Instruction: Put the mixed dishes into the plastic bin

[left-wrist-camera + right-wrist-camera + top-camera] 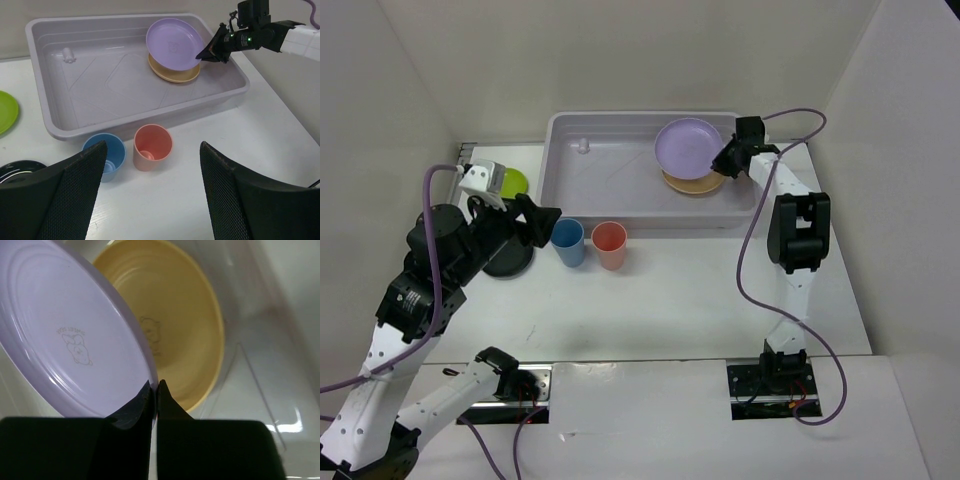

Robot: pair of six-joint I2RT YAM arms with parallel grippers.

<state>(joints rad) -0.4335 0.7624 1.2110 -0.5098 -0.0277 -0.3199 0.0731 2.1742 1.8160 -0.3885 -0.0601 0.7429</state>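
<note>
The plastic bin (570,200) stands at the back of the table. The orange-yellow plate (692,184) lies in its right end. My right gripper (724,160) is shut on the rim of the lavender plate (687,147) and holds it tilted just above the orange-yellow plate (185,340); the lavender plate (65,335) fills the left of the right wrist view. The blue cup (567,242) and the coral-pink cup (610,245) stand upright in front of the bin. My left gripper (152,175) is open and empty, high above the table. The lime-green plate (513,183) and the black dish (508,262) lie at the left.
A small whitish object (583,147) lies in the bin's far left corner. White walls close the table at the back and both sides. The right arm's purple cable (750,250) hangs over the table at the right.
</note>
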